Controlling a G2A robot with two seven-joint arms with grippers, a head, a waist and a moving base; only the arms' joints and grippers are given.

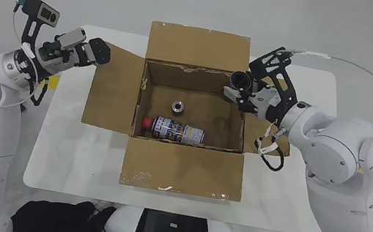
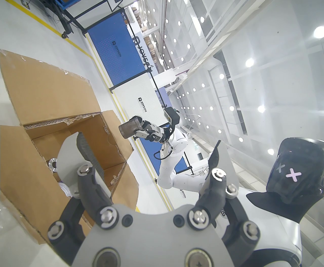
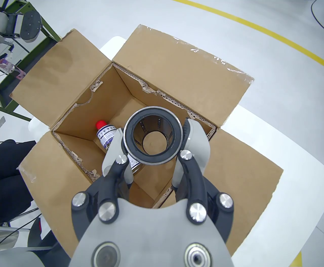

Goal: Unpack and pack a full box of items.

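From above, you have your right gripper (image 1: 239, 89) over the open brown cardboard box (image 1: 184, 167), by its right wall, fingers (image 1: 233, 94) clamped on a dark hollow metal cylinder (image 1: 238, 78). On the box floor below those fingers lies a small silver metal ring (image 1: 178, 106). Farther from them, against the front wall, a white-and-blue spray can (image 1: 177, 130) with a red cap lies on its side. Your left gripper (image 1: 101, 51) sits outside the box, at the outer corner of the left flap. The box stands on the white counter (image 1: 61, 154).

In your left wrist view, the left gripper (image 2: 148, 146) has its fingers (image 2: 76, 151) spread wide with nothing between them. The box (image 2: 50, 86) lies beyond one finger, and the ring (image 2: 52, 163) shows just beside that finger. Well past the fingertips, the right gripper (image 2: 141, 132) carries the cylinder (image 2: 130, 129).

In your right wrist view, the right gripper (image 3: 153, 136) grips the cylinder (image 3: 129, 136) on both sides, its open end facing the camera. The spray can (image 3: 105, 132) lies in the box (image 3: 177, 73) just past one fingertip, and the counter (image 3: 278, 151) shows beyond the flaps.
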